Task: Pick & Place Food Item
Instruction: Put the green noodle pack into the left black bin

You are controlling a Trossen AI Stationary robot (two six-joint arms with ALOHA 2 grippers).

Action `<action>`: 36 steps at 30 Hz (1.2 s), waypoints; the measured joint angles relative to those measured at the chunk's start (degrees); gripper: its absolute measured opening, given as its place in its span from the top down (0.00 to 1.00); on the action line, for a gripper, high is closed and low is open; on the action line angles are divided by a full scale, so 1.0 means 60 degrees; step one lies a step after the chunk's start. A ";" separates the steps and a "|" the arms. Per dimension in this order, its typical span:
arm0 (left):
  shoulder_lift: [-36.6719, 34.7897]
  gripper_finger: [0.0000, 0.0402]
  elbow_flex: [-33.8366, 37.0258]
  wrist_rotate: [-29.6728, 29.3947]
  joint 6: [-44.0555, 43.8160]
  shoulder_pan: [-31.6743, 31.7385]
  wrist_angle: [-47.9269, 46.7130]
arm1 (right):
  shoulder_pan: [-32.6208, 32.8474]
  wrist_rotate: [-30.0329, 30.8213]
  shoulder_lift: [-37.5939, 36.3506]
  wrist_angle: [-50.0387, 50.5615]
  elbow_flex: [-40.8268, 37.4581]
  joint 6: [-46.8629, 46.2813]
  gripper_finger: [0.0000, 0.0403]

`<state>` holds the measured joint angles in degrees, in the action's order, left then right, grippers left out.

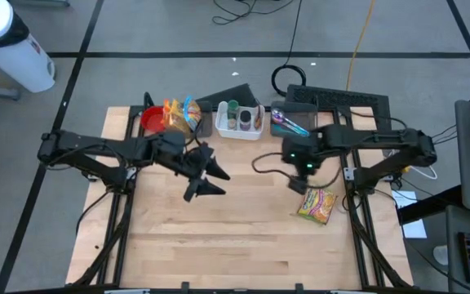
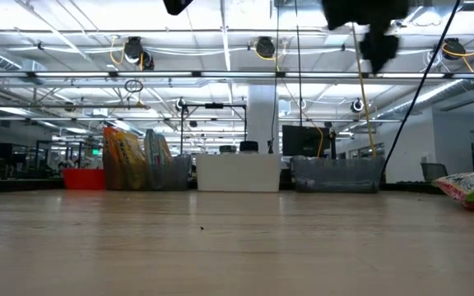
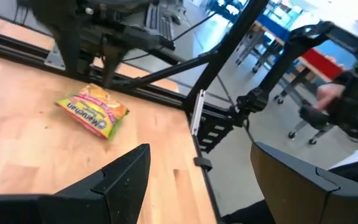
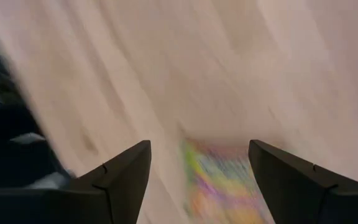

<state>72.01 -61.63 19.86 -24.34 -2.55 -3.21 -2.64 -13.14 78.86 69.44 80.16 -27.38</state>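
- We are looking down on a pale wooden worktop with both dark arms reaching inward from the frame's left and right edges.
- The task's thing, a flat yellow-green noodle packet with pink print, is lying on the worktop at the right of centre in the high view; it is showing too at the far right edge of the low view and at the upper left of the left wrist view.
- We are seeing the right gripper hanging still high over the worktop, up and to the left of the packet in the high view, its jaws released and holding nothing; in the right wrist view the blurred packet is sitting between the two fingers, farther off.
- The left gripper is hovering near the middle of the frame, jaws spread wide and empty, well apart from the packet.
- Along the worktop's upper edge we are finding a red bowl, a bunch of orange and blue snack bags, a white rectangular bin and a clear tray.
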 joint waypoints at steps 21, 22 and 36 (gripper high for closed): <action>0.0000 0.30 0.0401 0.0932 -0.0294 0.0510 0.1608 | -0.2164 -0.2131 -0.4717 -0.0843 -0.5904 -0.1549 0.39; 0.0000 0.30 0.0401 0.0980 -0.0333 0.0582 0.1613 | -0.2251 -0.2093 -0.4715 -0.0877 -0.6107 -0.1422 0.39; 0.0000 0.30 0.0401 0.0852 -0.1349 0.1833 0.3101 | -0.4449 -0.2092 -0.3041 -0.1914 -0.7147 0.2998 0.41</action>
<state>72.01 -59.22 24.97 -32.43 8.45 15.39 -29.34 -25.69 60.62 57.96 37.28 -9.40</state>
